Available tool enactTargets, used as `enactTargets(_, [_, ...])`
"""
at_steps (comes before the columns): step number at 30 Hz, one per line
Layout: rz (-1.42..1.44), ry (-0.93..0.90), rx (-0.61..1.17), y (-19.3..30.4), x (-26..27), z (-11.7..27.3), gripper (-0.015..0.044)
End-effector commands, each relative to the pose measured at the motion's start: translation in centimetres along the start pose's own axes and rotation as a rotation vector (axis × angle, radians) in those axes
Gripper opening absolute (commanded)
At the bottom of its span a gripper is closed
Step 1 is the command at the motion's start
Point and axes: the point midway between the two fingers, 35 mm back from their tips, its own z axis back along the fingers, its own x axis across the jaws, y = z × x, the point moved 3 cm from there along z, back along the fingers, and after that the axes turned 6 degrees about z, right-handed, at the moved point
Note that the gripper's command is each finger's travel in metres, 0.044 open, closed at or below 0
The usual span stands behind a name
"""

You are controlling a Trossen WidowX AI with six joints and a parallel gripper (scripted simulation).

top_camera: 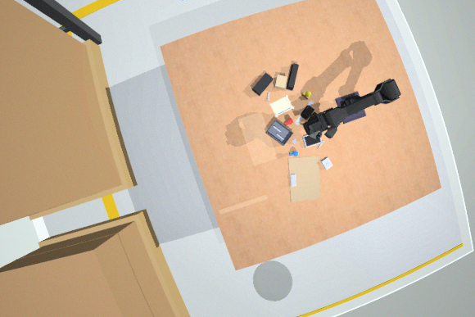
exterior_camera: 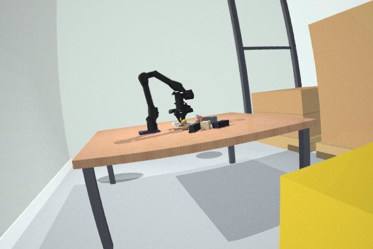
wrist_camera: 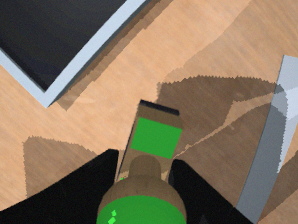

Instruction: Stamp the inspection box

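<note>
My gripper point(exterior_camera: 181, 121) point(wrist_camera: 144, 164) is shut on the green-topped stamp point(wrist_camera: 156, 138), which is upright with its green label facing the wrist camera. It is low at the bench; whether the stamp's base touches the wood cannot be told. In the top view the arm hides the stamp. A black pad in a pale frame point(top_camera: 312, 141) point(wrist_camera: 47, 37) lies beside the stamp, at the upper left of the wrist view. The cream card point(top_camera: 281, 106) lies farther from the arm's base, held by small pale corner pieces. Its box and any print are too small to read.
A pale strip point(top_camera: 299, 120) point(wrist_camera: 263, 150) lies beside the stamp. Red point(top_camera: 288, 121), blue point(top_camera: 293, 153) and yellow point(top_camera: 307, 94) knobbed pieces stand nearby. A dark tray point(top_camera: 279, 132), black blocks point(top_camera: 262, 83) point(top_camera: 292, 76), a tan block point(top_camera: 281, 81) and a tan board point(top_camera: 305, 189) surround the area.
</note>
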Motion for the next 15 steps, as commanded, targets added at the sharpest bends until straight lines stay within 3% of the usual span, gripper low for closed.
enactTargets(1, [-0.004, -0.002, 0.003, 0.10, 0.06, -0.72, 0.0000])
enactTargets(3, [-0.004, -0.002, 0.003, 0.11, 0.06, -0.74, 0.0000])
enactTargets(12, [0.000, -0.001, 0.002, 0.08, 0.04, -0.38, 0.0236])
enactTargets(15, [0.000, -0.001, 0.002, 0.08, 0.04, -0.38, 0.0250])
